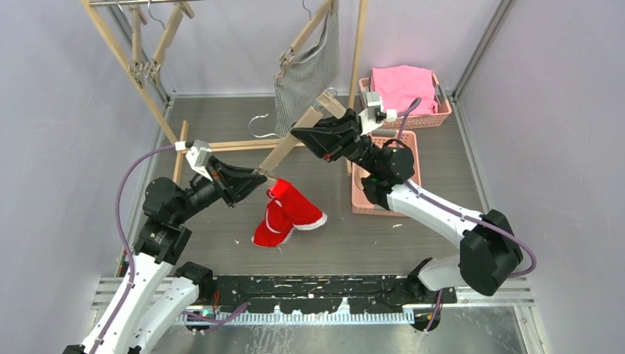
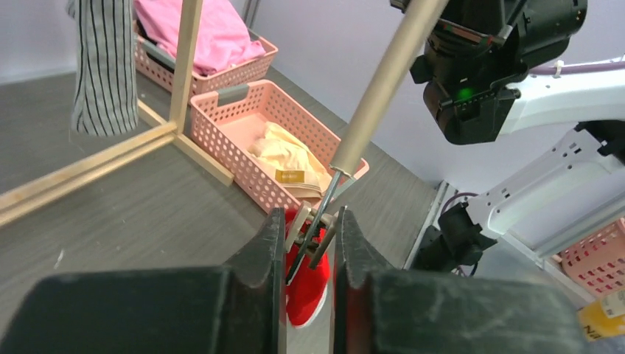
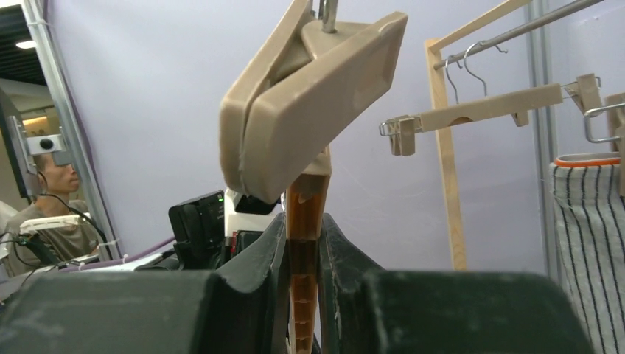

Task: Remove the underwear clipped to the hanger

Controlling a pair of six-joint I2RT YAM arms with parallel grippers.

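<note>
My left pincer (image 2: pixel 309 221) is black. Red shorts (image 1: pixel 284 214) trimmed white, striped shorts (image 1: pixel 306 74) grey-and-white, cream shorts (image 2: pixel 291 158), pink basket (image 2: pixel 228 147), tan hanger (image 2: pixel 376 96).

Three underwear (image 1: pixel 289 212) (image 1: pixel 306 74) (image 2: pixel 291 158), two baskets (image 1: pixel 421 120) (image 1: pixel 411 149)

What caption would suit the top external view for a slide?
Right tool grips the wooden hanger while left tool pinches its clip above the red underwear.
</note>
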